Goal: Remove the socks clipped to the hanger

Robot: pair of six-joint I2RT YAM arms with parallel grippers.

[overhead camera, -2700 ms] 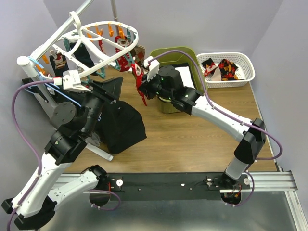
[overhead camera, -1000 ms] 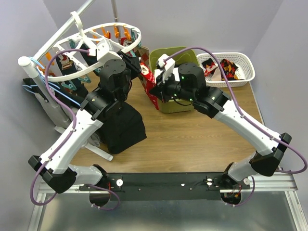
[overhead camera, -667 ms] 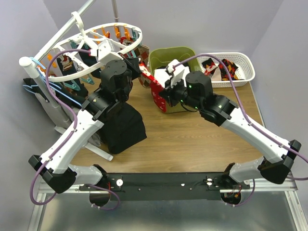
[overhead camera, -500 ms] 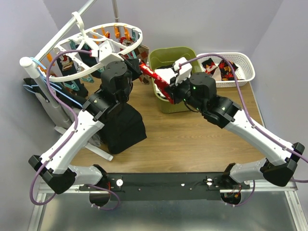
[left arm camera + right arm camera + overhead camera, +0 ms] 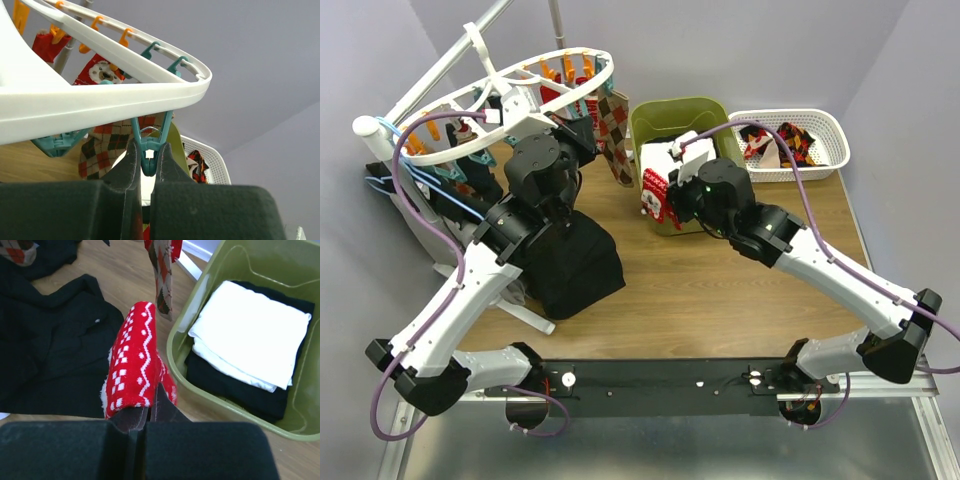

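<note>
The red sock (image 5: 136,365) has come off the hanger (image 5: 100,102) and hangs lengthwise below my clenched right gripper (image 5: 150,410), just beside the green bin (image 5: 186,320), while my left gripper (image 5: 148,156) squeezes a teal clip (image 5: 141,137).

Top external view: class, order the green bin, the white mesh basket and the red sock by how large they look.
1. green bin
2. white mesh basket
3. red sock, clearly the smallest
</note>
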